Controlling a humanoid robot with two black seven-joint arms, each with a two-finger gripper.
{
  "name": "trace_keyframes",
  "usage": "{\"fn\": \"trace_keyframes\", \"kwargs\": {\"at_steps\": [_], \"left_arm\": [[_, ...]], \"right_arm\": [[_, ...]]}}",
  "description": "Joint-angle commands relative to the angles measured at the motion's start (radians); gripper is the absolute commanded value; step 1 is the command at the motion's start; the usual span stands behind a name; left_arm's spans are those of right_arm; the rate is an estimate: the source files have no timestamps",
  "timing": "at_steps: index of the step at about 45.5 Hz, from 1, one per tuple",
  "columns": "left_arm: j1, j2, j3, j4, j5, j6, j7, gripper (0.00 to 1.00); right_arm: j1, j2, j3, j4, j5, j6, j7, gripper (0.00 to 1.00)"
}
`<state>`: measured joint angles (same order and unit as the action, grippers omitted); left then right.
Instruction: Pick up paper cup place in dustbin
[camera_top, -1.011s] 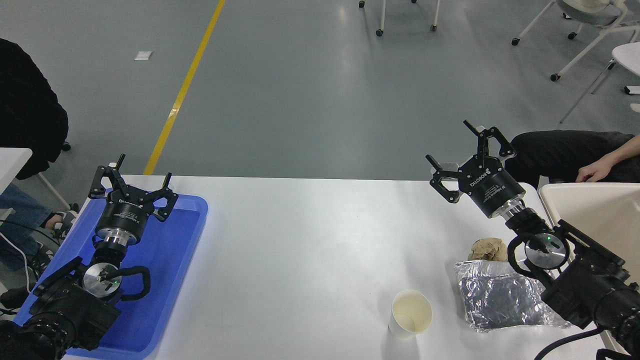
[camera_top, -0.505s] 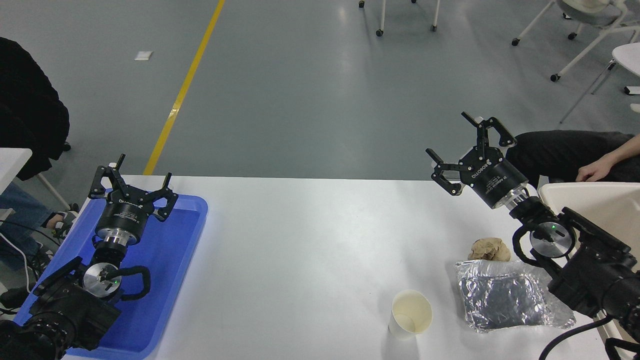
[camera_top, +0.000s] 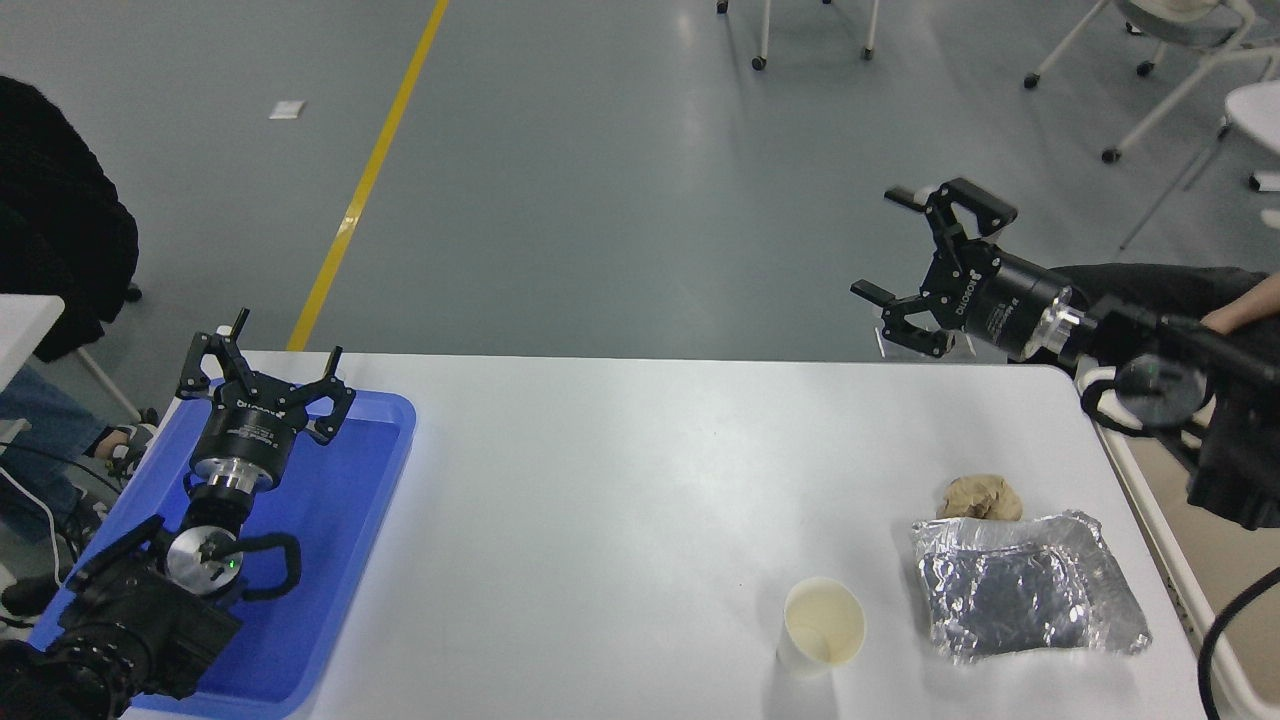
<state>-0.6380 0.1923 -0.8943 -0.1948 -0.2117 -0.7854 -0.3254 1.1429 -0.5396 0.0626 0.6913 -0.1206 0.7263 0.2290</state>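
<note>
Head view: the paper cup (camera_top: 822, 627) is seen standing upright on the white table (camera_top: 620, 480), near its close edge, with its cream inside showing and no print that can be read. Just right of the cup a crumpled foil sheet (camera_top: 1025, 598) is laid flat, and beyond that sheet, touching its far edge, a crumpled brown paper ball (camera_top: 980, 497) is set. Well beyond the cup and to its right, the right gripper (camera_top: 900, 245) is held in the air over the table's far right corner, its fingers spread wide and empty. White lettering is carried on its black body, turned sideways and too small to be read with certainty. Farther right of the cup, only part of the dustbin's rim and inside is seen, largely hidden behind the right arm and cut off by the picture's edge. A person's hand (camera_top: 1245, 305) is partly hidden behind that arm. Far left of the cup, the left gripper (camera_top: 266, 362) is parked over a blue tray (camera_top: 340, 520), fingers spread apart and empty; its small label cannot be read.
</note>
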Motion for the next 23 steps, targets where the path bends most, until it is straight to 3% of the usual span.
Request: {"fn": "trace_keyframes", "kwargs": {"at_steps": [1, 12, 23], "left_arm": [[0.000, -0.001, 0.000, 0.000, 0.000, 0.000, 0.000, 1.00], [0.000, -0.001, 0.000, 0.000, 0.000, 0.000, 0.000, 1.00], [0.000, -0.001, 0.000, 0.000, 0.000, 0.000, 0.000, 1.00]], "right_arm": [[0.302, -0.054, -0.435, 0.149, -0.088, -0.001, 0.001, 1.00], [0.563, -0.042, -0.727, 0.382, -0.329, -0.041, 0.000, 1.00], [0.846, 0.108, -1.076, 0.566, -0.375, -0.050, 0.000, 1.00]]}}
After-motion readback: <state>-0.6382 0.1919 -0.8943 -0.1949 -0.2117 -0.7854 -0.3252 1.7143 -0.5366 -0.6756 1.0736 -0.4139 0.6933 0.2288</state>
